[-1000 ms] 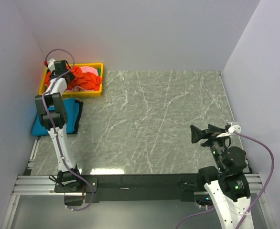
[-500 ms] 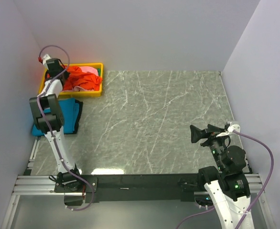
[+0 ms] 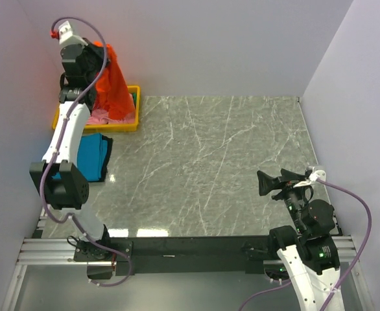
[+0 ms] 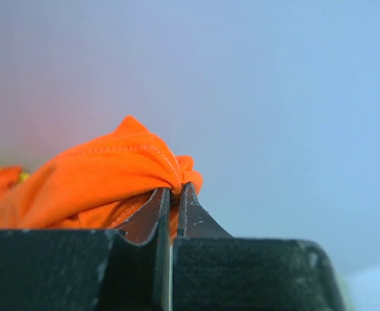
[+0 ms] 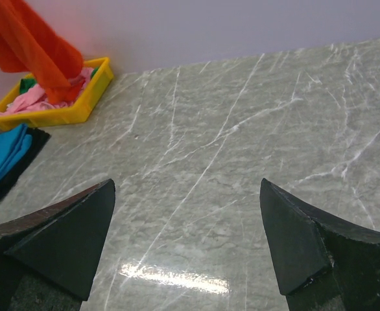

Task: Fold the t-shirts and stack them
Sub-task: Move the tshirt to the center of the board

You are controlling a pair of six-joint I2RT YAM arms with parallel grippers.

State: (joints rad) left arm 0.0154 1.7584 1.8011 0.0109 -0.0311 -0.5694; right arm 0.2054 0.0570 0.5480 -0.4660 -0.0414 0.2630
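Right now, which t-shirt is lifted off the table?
The orange t-shirt: shut in the left pincer, hanging over the yellow tray. The pink t-shirt lies in the tray; the teal t-shirt lies flat on the table.

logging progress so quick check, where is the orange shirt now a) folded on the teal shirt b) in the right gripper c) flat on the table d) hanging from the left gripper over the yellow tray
d, the left gripper is shut on the orange shirt, which hangs down over the yellow tray.
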